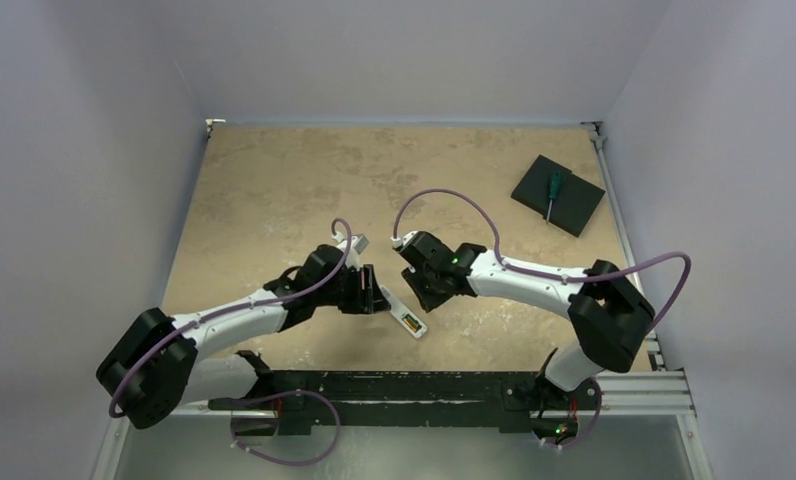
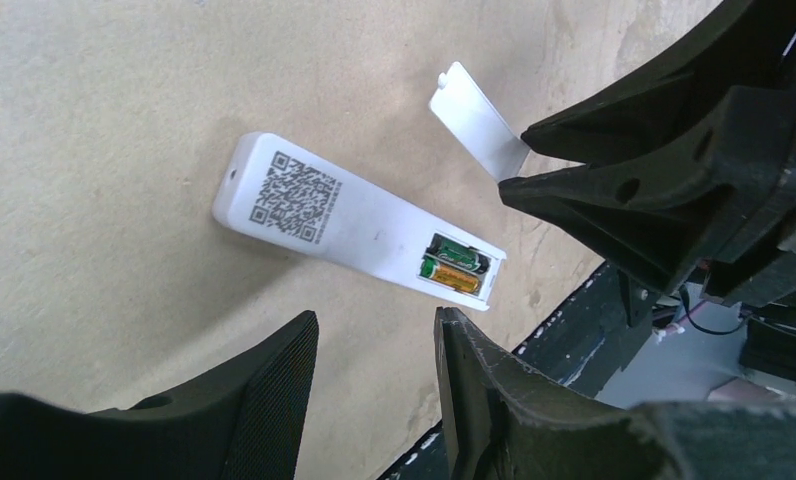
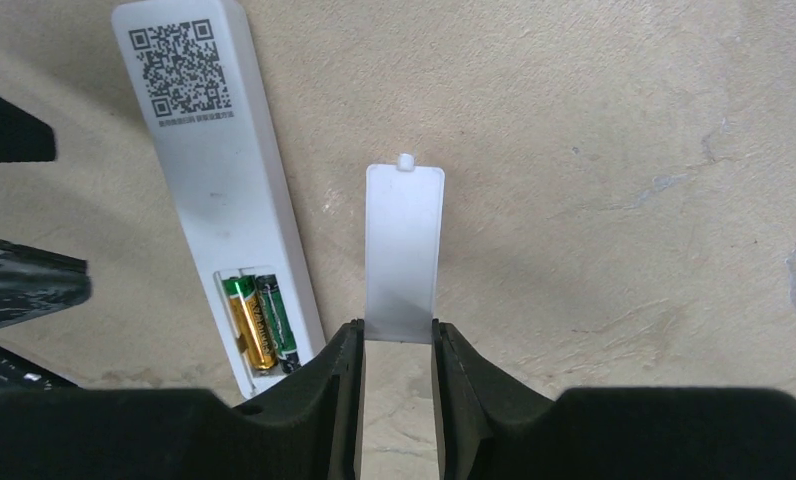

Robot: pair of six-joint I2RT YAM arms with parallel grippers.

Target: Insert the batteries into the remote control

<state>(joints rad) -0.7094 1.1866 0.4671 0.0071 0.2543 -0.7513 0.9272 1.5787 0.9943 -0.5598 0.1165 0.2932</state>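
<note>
Surface [image 1: 274, 180]: tan, mottled.
Left claw [image 2: 376, 325]: open, empty, just beside the remote.
Right claw [image 3: 396, 345]: clamped on white battery cover [image 3: 404, 240].
Remote [image 3: 219, 190]: flat on surface, back up, uncovered.
Batteries [image 3: 259, 320]: both seated side by side in remote's open back.

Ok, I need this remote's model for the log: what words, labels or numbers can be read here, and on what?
Back of the remote control: QR code, no words in it.
Fine print under it: too small to read.
Printing on the batteries: too blurred to read.
The battery cover: blank.
Nothing legible to quote.
</note>
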